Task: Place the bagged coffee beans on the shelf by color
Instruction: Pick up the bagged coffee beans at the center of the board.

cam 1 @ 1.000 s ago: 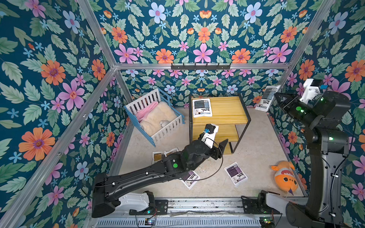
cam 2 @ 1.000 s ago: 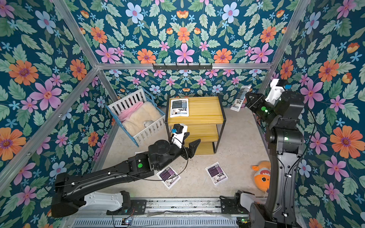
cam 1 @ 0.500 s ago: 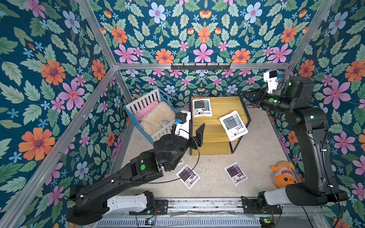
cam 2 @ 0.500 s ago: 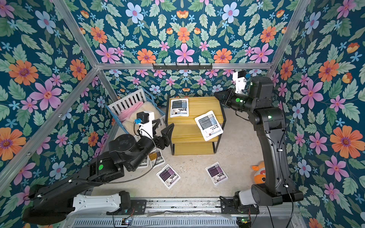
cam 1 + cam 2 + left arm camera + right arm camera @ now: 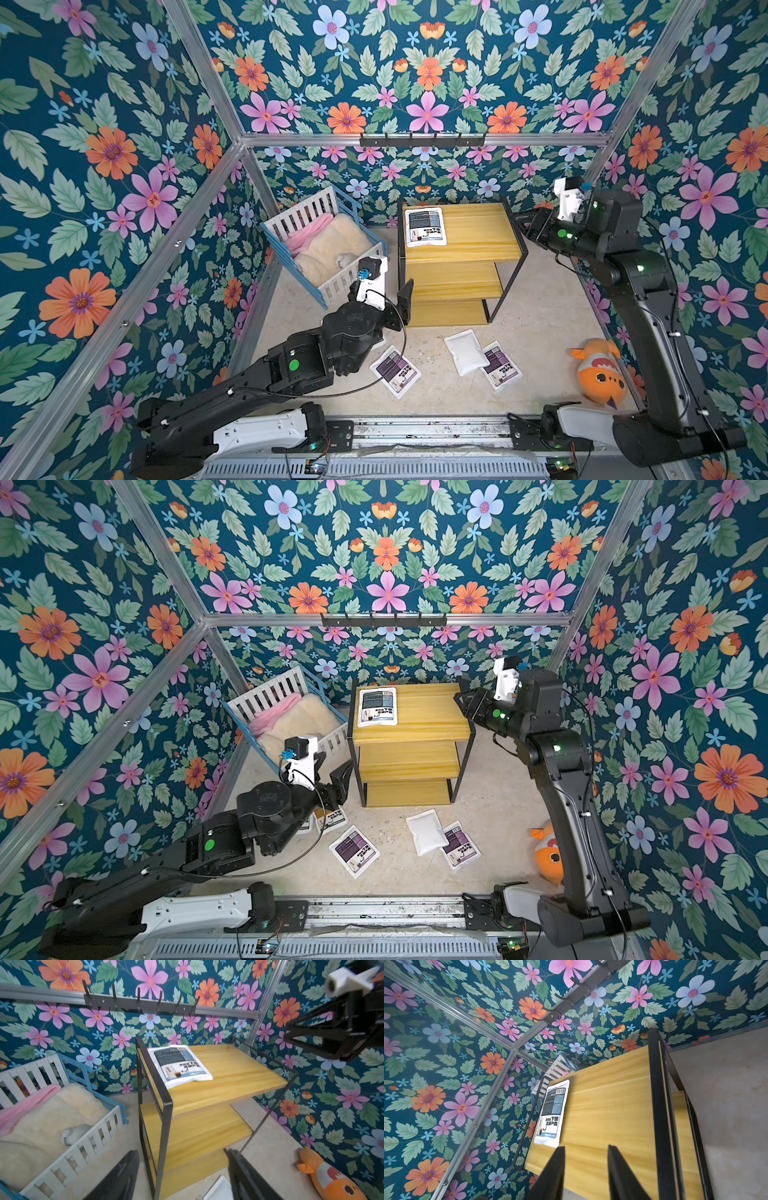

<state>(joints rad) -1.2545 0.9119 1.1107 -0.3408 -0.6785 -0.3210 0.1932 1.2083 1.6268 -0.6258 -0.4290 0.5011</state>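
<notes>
**Drop misses: pouch ends up face down on the worktop**

The right hand [image 5: 521, 226] hangs released and empty at the right edge of the shelf [image 5: 478, 241]. Its wrist view shows the jaws apart with only bare top board between them. A second back we have it clenched on a pouch held high by the wall. Half a second back that pouch is loose in the air over the top board. Now it is the blank white pouch [image 5: 465, 352] on the worktop [image 5: 548, 316] in front of the shelf, label side down, one corner overlapping a purple pouch [image 5: 503, 368].

We judge the placement failed. Only the blue-grey pouch [image 5: 425, 226] lies on the top tier, and the lower tiers are bare.

The left hand [image 5: 182, 1169] is released too, holding nothing, near the shelf's front left post. A second purple pouch [image 5: 395, 370] lies just beside the left arm, and a yellow-brown pouch [image 5: 332, 818] peeks out from under it.

The dropped pouch needs a re-pick, and with the label hidden we cannot tell its colour.
</notes>
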